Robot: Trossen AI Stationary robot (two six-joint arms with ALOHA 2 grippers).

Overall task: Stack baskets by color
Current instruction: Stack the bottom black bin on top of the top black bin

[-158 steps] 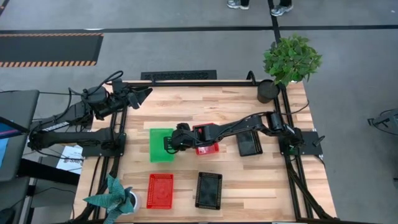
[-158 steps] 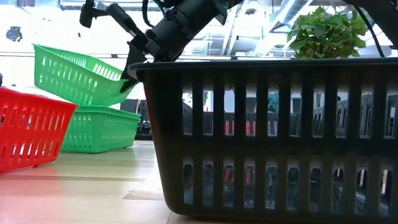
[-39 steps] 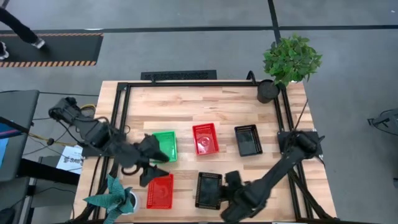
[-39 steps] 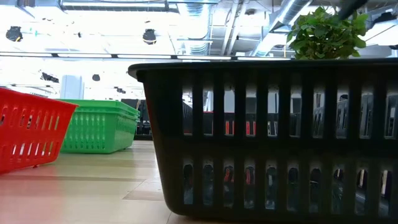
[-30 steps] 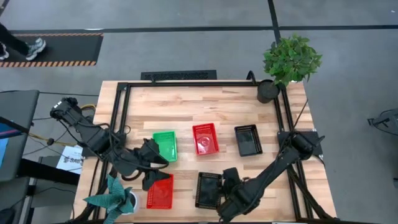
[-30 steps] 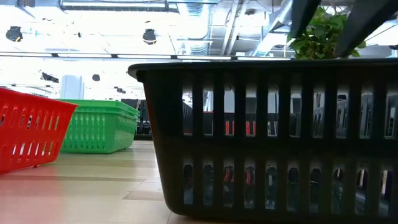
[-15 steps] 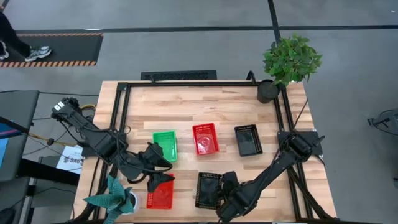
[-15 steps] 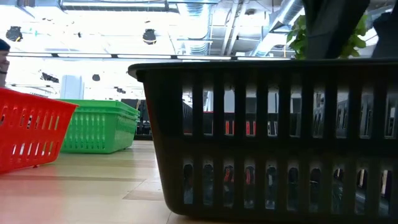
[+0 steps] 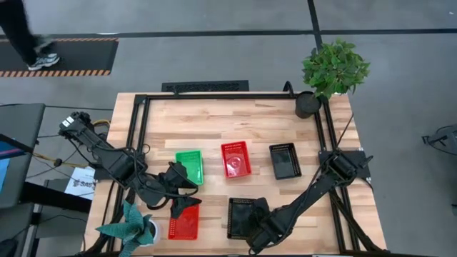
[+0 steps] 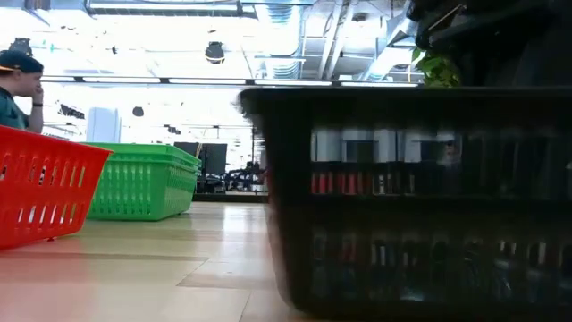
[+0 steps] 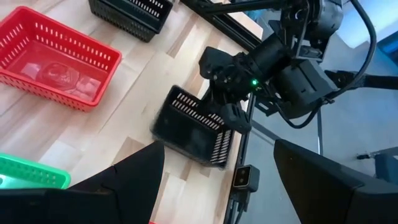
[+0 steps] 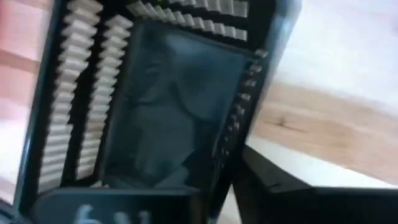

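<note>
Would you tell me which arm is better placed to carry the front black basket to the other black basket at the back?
The right. Its gripper is at the front black basket, seemingly gripping its wall, with the back black basket on its side. The left gripper hovers open at the red basket.

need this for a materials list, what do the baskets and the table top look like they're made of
The baskets, like the red basket and the black basket, look like moulded plastic: uniform colour, thin slotted walls, slight sheen. The table top looks like pale wood planks, with visible grain and seams; its finish I cannot tell.
</note>
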